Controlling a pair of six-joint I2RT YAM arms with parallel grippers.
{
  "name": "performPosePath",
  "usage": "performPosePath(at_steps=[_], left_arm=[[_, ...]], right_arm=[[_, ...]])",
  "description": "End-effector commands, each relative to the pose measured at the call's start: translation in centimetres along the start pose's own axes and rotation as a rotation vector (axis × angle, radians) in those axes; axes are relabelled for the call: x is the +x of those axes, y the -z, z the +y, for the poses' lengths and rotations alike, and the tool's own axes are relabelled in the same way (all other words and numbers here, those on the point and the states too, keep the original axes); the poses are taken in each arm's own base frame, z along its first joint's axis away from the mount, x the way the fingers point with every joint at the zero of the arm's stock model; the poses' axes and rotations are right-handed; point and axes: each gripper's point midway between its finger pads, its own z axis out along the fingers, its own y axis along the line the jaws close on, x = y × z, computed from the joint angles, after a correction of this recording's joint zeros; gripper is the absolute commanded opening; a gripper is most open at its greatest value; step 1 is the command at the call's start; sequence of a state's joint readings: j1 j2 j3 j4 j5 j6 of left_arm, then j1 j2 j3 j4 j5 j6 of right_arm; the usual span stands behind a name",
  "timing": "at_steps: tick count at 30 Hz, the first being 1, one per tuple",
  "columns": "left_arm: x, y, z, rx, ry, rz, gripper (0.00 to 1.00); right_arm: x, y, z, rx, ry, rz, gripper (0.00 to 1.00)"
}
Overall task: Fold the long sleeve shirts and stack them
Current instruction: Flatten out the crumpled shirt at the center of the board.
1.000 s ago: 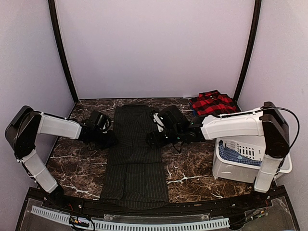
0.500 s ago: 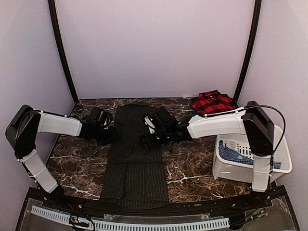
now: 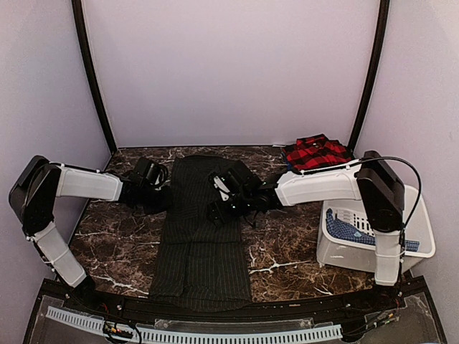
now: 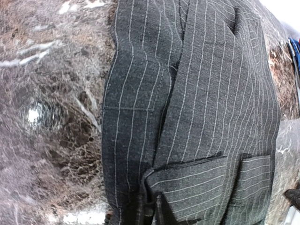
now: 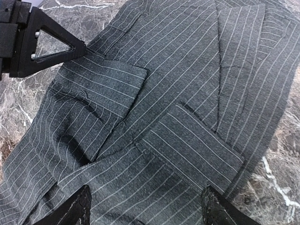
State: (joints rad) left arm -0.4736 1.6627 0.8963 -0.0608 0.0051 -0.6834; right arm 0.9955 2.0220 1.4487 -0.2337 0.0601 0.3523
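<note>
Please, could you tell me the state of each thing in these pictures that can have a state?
pinstripe shirt: spread out flat, both sleeves folded in over the body.
plaid shirt: lying in a folded bundle at the far right.
bin: upright, with a blue cloth inside.
left gripper: at the pinstripe shirt's left edge; whether it grips the cloth is not clear.
right gripper: open, over the middle of the pinstripe shirt.

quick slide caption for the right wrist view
Open right tool above the folded pinstripe shirt, left tool at its edge.
</note>
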Motion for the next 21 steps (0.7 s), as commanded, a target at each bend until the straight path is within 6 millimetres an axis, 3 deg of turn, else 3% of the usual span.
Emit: performPosePath(at_steps=[1,12,21], left_arm=[[-0.4,0.6,-0.7,0.033,-0.012,0.005,0.04],[-2.1,4.0,-1.8,0.076,-0.012,-0.072,0.00],[-2.0,4.3,-1.8,0.083,-0.006,-0.073,0.00]], right_arm=[[-0.7,-1.0,0.4,-0.019,-0.002,0.004,0.77],[0.1,-4.3,-0.4,0.084,-0.007,0.097,0.74],[1.4,-5.6,-2.0,0.208,0.012,0.152,0.60]])
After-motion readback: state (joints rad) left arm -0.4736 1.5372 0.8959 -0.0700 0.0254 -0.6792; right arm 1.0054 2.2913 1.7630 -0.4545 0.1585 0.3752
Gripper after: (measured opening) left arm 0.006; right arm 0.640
